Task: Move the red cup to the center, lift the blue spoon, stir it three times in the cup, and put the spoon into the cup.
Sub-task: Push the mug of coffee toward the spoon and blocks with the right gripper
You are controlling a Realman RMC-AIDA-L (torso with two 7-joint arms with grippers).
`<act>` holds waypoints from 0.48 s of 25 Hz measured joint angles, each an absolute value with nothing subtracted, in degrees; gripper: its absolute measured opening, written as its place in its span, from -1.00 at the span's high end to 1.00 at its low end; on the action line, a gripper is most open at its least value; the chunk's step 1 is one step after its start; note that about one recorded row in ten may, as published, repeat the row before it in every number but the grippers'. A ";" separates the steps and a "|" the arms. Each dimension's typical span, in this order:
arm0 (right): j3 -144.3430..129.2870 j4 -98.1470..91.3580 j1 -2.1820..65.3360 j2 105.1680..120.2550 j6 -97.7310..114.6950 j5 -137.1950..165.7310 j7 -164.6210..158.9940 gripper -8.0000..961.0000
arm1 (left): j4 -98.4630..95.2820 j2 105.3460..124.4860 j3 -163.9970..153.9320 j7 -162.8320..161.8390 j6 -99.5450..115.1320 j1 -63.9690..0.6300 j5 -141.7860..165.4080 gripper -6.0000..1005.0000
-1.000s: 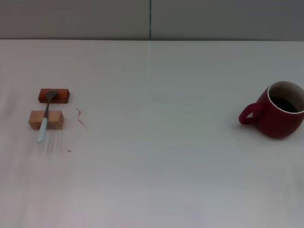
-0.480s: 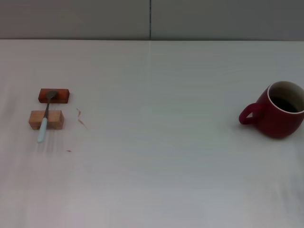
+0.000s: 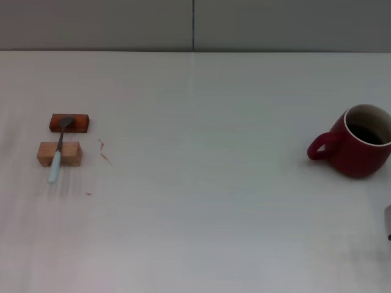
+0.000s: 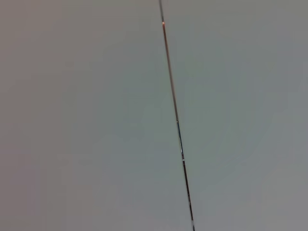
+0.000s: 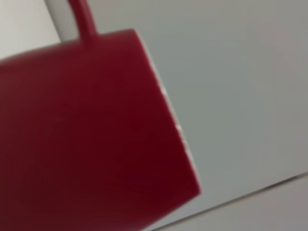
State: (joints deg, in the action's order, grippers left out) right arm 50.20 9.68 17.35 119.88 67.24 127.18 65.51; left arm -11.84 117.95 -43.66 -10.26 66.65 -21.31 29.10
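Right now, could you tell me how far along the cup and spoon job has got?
Nothing looks done yet. The red cup stands at the table's right edge, not the center, handle toward the middle. The blue spoon lies across two wooden blocks on the left. In hand: a sliver of the right arm shows below the cup, whose wrist view is filled by the cup. Left: moving the cup, lifting the spoon, stirring, dropping it in.

Dark red cup point(image 3: 357, 141) (pale rim), white tabletop point(image 3: 201, 201)

head: high, looking down across table point(image 3: 201, 183) | right wrist: close beside red cup point(image 5: 86, 134), shared with head | left wrist: blank surface
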 joint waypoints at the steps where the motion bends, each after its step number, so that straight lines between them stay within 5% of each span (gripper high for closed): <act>1: 49.89 9.84 17.29 119.88 66.54 127.12 65.51 0.91 | -11.85 117.95 -43.64 -10.26 66.67 -21.27 29.07 -0.68; 12: 48.08 11.70 16.53 119.88 61.80 126.98 65.12 0.91 | -11.79 117.95 -43.59 -10.36 66.80 -21.08 28.91 -0.68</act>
